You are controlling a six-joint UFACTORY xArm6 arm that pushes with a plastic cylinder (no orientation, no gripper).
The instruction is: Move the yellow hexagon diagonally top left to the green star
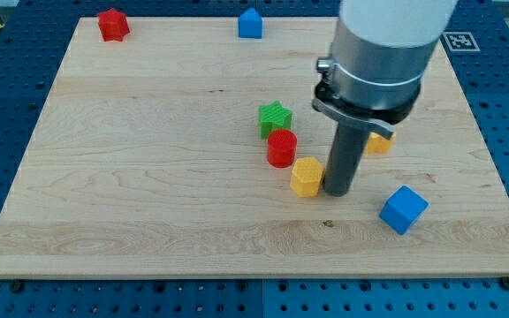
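The yellow hexagon [307, 177] lies on the wooden board right of centre. My tip [338, 192] stands right against its right side. The green star [275, 118] is up and to the left of the hexagon. A red cylinder [282, 148] sits between them, touching the star's lower edge and close to the hexagon's upper left.
A blue cube [404, 209] lies to the lower right of my tip. A yellow-orange block [379, 140] is partly hidden behind the rod. A red block [112, 24] and a blue block [250, 24] sit near the board's top edge [184, 18].
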